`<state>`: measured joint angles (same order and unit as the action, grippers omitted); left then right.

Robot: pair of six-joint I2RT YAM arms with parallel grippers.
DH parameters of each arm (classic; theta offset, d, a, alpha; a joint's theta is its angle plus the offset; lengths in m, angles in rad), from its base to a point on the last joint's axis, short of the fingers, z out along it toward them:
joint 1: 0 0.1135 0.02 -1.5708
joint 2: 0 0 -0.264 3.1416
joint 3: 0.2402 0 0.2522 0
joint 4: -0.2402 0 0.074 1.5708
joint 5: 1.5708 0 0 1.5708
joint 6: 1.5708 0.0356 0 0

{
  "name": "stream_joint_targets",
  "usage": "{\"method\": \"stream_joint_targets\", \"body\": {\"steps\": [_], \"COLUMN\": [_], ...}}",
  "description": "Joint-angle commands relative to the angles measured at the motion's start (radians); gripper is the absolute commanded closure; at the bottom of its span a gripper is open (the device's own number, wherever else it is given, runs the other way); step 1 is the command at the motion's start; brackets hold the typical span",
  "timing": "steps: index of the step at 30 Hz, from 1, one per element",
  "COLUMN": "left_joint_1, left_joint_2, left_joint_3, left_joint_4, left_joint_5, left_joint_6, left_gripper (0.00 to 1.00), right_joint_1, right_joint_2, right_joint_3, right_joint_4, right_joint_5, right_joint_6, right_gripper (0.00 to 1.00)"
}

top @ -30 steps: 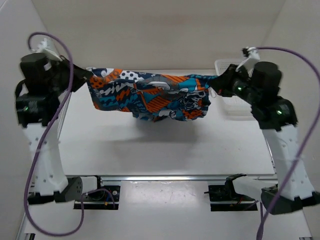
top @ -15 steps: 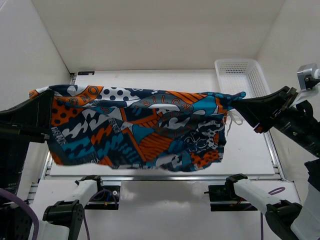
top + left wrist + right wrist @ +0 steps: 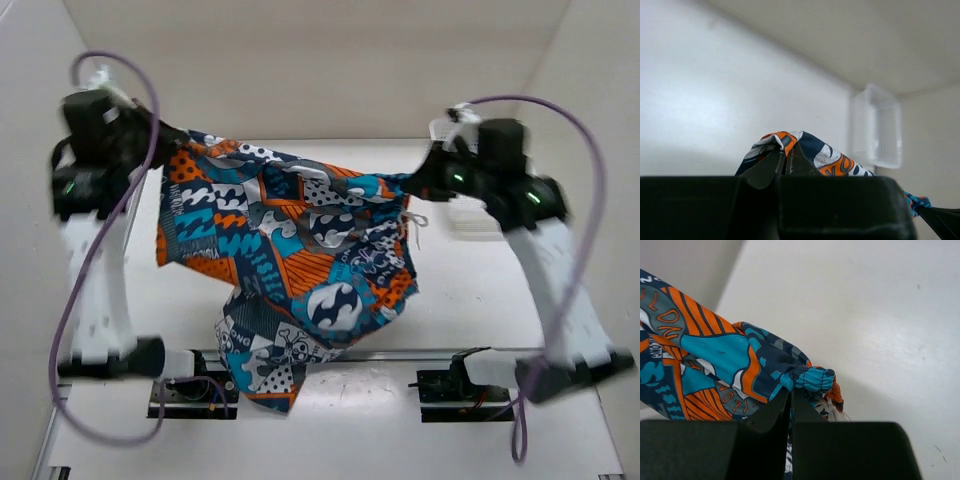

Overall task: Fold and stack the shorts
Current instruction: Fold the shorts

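The patchwork shorts (image 3: 290,270) in orange, turquoise, navy and white hang in the air between my two grippers, spread wide, the lower leg trailing toward the table's near edge. My left gripper (image 3: 165,140) is shut on the shorts' left corner, which also shows in the left wrist view (image 3: 790,145). My right gripper (image 3: 415,180) is shut on the right waistband corner, bunched turquoise fabric in the right wrist view (image 3: 810,379). Both arms are blurred.
A white slatted basket (image 3: 470,215) stands at the back right, mostly hidden behind my right arm; it shows in the left wrist view (image 3: 877,127). White walls enclose the table on three sides. The arm bases and rail lie along the near edge.
Both arms have swung from close to the camera back over the table. The shorts, stretched flat half a second ago, now billow and hang lower toward the near edge.
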<state>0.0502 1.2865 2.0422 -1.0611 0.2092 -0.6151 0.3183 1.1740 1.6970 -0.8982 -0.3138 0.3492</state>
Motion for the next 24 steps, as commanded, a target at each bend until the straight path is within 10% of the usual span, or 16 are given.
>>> {"method": "stream_joint_targets", "body": {"steps": [1,15,24], "left_joint_1": [0.011,0.002,0.011], "left_joint_2": [0.155,0.826,0.863], "left_joint_3": [-0.112,0.205,0.3], "left_joint_4": [0.09,0.121,0.121], "left_joint_5": [-0.073,-0.041,-0.002], "left_joint_6": [0.026,0.081,0.092], "left_gripper": [0.9,0.9,0.9], "right_joint_1": [-0.021,-0.05,-0.088], "right_joint_2": [0.247,1.2,1.181], "right_joint_3": [-0.068,0.712,0.712], "right_joint_4": [0.12,0.176,0.222], "right_joint_5": [0.092,0.16,0.068], "right_joint_6": [-0.007,0.089,0.114], "right_gripper": [1.0,1.0,1.0]}}
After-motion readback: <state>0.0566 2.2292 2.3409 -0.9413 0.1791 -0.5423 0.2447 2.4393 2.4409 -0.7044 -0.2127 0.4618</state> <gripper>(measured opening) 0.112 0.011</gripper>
